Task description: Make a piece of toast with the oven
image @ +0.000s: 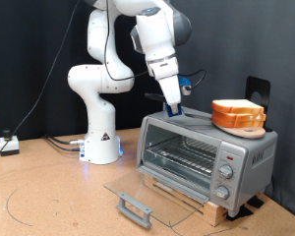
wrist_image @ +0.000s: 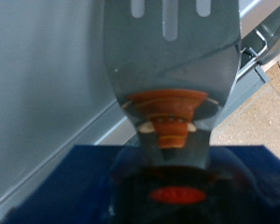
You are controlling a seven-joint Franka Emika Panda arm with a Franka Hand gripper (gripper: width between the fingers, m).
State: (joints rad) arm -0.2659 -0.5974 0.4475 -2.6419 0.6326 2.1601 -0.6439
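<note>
One arm (image: 113, 59) is in view, and its claw (image: 173, 101) hangs tilted just above the top panel of the oven (image: 248, 149), near that panel's far corner. The claw is closed on the black grip of a spatula (wrist_image: 168, 75). The wrist view looks straight down the tool: black grip nearest, slotted metal blade running away from the fingers. The fingers themselves show at the bottom of that view. The blade sits low over the silver oven top; whether it touches the panel cannot be told.

Beyond the blade tip, well apart from the claw on the same top panel, stands a pale plate (image: 248, 128) with a stack of bread slices (image: 244, 117). The blade's polished face mirrors something orange.

Below the claw the oven cavity stands open. The glass door (image: 138, 187) lies dropped flat on the table (image: 49, 202), with its grey bar handle (image: 135, 208) at the edge farthest from the oven. The wire rack (image: 182, 155) shows inside; nothing can be made out on it at this size. Two knobs (image: 226, 174) run down the front panel, below the plate and off to one side of the claw. The oven rests on a wooden board (image: 192, 202).

The bread for the toast named in the task shows on the plate in the exterior view.
</note>
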